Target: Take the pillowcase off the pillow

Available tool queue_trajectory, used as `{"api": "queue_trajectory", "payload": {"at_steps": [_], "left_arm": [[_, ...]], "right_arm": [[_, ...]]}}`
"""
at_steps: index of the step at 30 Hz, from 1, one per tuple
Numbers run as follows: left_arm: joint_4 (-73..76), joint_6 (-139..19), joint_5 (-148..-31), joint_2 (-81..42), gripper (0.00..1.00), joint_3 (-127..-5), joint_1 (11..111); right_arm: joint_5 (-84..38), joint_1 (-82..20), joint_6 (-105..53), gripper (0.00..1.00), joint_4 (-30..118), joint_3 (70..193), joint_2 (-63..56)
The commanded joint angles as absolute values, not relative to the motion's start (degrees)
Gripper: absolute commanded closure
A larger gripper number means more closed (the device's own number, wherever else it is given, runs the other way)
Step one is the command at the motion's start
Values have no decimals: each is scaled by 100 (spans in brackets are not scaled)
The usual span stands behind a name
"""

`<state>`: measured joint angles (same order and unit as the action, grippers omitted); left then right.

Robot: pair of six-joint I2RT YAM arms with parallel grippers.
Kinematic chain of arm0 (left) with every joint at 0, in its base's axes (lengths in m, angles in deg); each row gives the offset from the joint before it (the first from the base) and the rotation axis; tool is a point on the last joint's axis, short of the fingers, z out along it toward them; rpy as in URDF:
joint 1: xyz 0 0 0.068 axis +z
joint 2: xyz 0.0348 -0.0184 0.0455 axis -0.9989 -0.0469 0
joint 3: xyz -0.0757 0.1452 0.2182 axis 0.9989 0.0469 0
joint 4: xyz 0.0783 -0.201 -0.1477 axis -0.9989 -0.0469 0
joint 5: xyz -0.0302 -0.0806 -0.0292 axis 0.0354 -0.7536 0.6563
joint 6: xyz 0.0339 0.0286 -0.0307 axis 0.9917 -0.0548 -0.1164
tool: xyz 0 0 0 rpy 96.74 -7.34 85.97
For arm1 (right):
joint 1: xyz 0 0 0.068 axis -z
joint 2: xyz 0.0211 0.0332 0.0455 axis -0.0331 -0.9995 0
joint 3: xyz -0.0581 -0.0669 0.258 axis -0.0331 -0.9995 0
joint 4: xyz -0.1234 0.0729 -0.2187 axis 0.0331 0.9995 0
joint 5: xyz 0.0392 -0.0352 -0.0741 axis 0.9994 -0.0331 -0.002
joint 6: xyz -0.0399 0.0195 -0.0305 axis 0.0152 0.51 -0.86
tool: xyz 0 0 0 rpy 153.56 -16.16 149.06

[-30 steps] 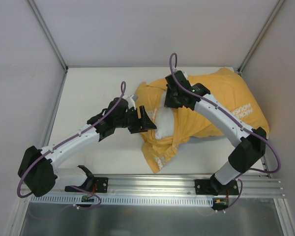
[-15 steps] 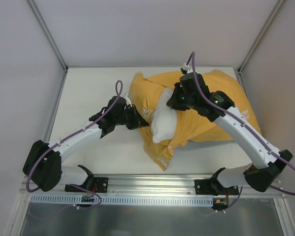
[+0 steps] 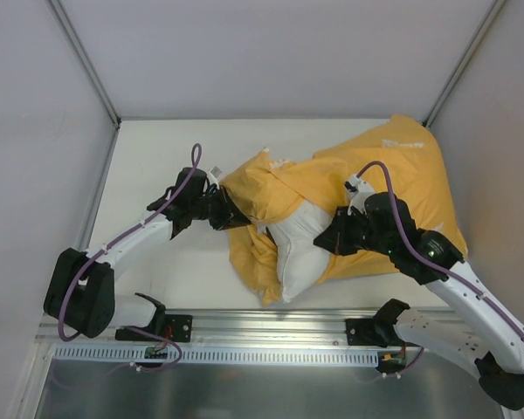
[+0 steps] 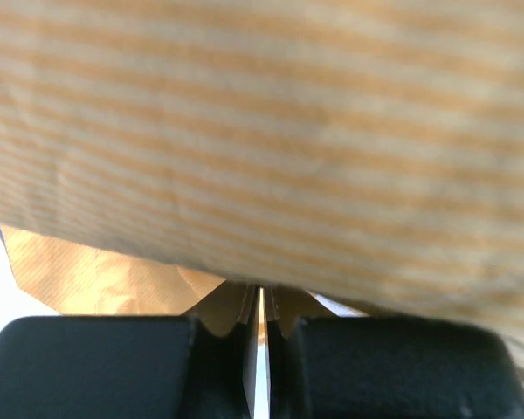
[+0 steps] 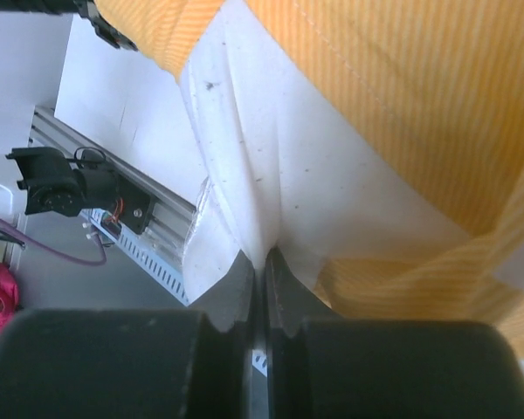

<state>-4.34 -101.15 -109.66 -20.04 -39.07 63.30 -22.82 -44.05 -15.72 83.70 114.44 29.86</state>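
Nearest the arm bases, the aluminium rail (image 3: pixel 271 327) is seen just in front of the pillow (image 3: pixel 297 253), whose bare white end is exposed and pointed toward that rail. At the pillow's right side, the right gripper (image 5: pixel 262 271) is shown closed, with a fold of the pillow's white cloth pinched between its jaws. To the pillow's left, the left gripper (image 4: pixel 260 301) is likewise closed. An edge of the mustard-yellow pillowcase (image 3: pixel 393 175) is clamped in it, near the open mouth of the cover. Beyond the pillow's exposed end, the pillowcase is bunched around the rest of the pillow and spread toward the far right corner of the table (image 3: pixel 157 166), with white lettering visible at its far edge. The task is judged to be partly done: one end of the pillow has been freed, while the larger part appears to be covered. How much of the pillow is hidden inside cannot be told. What is left is judged to be the drawing apart of the two, until the cover is slid off entirely.
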Motion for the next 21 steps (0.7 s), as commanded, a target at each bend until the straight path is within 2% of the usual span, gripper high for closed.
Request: {"api": "queue_trajectory", "payload": {"at_steps": [1,2,3,4,5,6,8,11,21], "left_arm": [[-731,-9368,-10397,-1703,100,-4333,6543],[-879,-9236,-10467,-1554,100,-4386,6473],[-985,-8973,-10442,-1457,94,-4456,6385],[-1117,-8849,-10398,-1369,73,-4579,6289],[-1275,-8709,-10180,-1159,57,-4650,6053],[-1598,-8472,-10030,-1044,27,-4772,5903],[-1846,-8312,-9661,-711,13,-4870,5456],[-2093,-8048,-9168,-489,6,-5063,4919],[-2998,-7898,-8183,-1701,7,-6258,3213]], "right_arm": [[-1978,-4409,-1464,99,8705,11196,3515],[-1978,-4417,-1367,99,8635,11151,3515],[-1978,-4409,-1332,99,8521,11107,3489],[-1978,-4417,-1305,99,8468,11081,3454],[-1961,-4409,-1296,99,8423,11072,3427],[-1961,-4417,-1287,99,8371,11089,3349],[-1952,-4417,-1296,99,8309,11133,3278],[-1934,-4417,-1322,99,8274,11195,3129],[-2031,-4426,-1375,99,8414,11414,2979]]}}
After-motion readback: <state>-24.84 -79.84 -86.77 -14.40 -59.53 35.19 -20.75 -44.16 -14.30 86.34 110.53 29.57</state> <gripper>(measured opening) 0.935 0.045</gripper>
